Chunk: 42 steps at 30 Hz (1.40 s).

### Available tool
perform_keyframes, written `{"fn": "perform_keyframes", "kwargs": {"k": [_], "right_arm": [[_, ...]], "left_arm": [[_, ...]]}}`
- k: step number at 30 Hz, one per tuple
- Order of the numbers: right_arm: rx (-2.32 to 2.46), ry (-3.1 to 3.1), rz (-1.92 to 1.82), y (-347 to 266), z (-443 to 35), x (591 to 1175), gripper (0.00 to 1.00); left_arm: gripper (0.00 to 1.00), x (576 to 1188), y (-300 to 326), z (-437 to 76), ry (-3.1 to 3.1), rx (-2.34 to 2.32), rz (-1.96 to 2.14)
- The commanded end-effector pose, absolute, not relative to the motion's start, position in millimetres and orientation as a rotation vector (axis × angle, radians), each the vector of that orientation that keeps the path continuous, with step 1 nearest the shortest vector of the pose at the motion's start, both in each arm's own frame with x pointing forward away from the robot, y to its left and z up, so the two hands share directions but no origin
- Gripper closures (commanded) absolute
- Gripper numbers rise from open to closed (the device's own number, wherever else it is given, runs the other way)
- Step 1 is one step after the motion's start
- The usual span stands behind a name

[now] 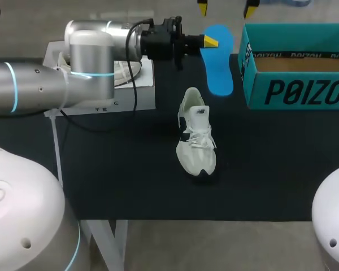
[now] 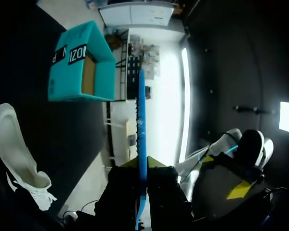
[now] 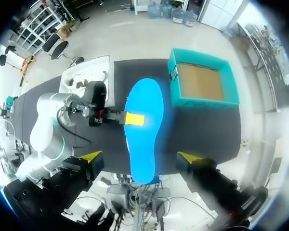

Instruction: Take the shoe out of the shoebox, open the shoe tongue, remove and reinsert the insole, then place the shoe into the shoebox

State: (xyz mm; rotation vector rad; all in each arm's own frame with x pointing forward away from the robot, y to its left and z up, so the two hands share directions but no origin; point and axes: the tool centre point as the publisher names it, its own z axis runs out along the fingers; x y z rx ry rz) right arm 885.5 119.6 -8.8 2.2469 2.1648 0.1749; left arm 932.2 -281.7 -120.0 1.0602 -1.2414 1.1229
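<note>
1. The insole [image 1: 219,62] is clamped at one edge between the fingers of the left gripper [image 1: 211,41]. It is held off the table [image 1: 130,169], just left of the box [image 1: 296,93].
2. In the left wrist view the insole is seen edge-on, running straight out from between the yellow tips.
3. The shoe [image 1: 196,132] is set on its sole on the table, outside the box, with its toe towards the robot. It is nearer the robot than the insole and apart from it.
4. The box is placed open at the table's far right, and its brown floor can be seen.
5. The right gripper [image 1: 226,5] is held high over the table, fingers spread wide apart. In its wrist view the shoe is almost wholly covered by the insole.
6. A white tray [image 1: 138,76] is partly hidden behind the left arm. Its contents cannot be told.
</note>
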Motion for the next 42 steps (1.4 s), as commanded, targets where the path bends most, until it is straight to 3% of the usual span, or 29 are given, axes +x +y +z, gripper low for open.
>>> {"fn": "perform_keyframes", "kwargs": {"k": [1, 28, 36, 42], "right_arm": [[2.284, 2.156, 0.188, 120.1, -15.4, 889.1, 0.00], [2.324, 2.123, 0.210, 103.1, -27.1, 898.4, 0.00], [2.565, 2.144, 0.922, 85.7, -30.1, 898.9, 0.00], [2.586, 2.023, 1.772, 69.3, -23.2, 903.8, 0.00]], "left_arm": [[1.00, 929.2, -283.5, -119.6, -1.243, 1.057, 1.135], [1.00, 926.3, -281.2, -121.9, -1.246, 1.060, 1.138], [1.00, 931.5, -266.6, -119.5, -1.368, 0.998, 1.215], [1.00, 939.0, -252.7, -118.7, -1.525, 0.956, 1.357]]}}
